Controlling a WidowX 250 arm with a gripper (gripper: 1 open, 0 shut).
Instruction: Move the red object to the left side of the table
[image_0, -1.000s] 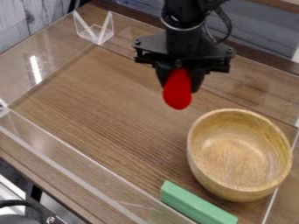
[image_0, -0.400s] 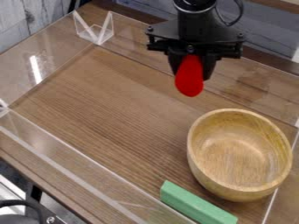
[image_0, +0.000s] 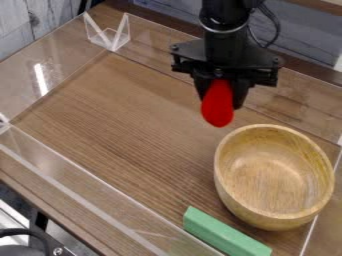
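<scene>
One red object (image_0: 217, 103) pinched between the closed jaws, hanging below them, above the table (image_0: 120, 120), beside wooden bowl (image_0: 275, 177)

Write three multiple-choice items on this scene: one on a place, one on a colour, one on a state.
1. Where is the wooden bowl?
A. front right of the table
B. back left corner
C. outside the walls

2. What colour is the flat block at the front edge?
A. blue
B. green
C. yellow

3. What is the claw doing?
A. open over the bowl
B. shut on the red object
C. lying on the table

Key: 1 A, it sits front right; 2 B, the block is green; 3 B, the red object hangs clamped, off the wood.
</scene>
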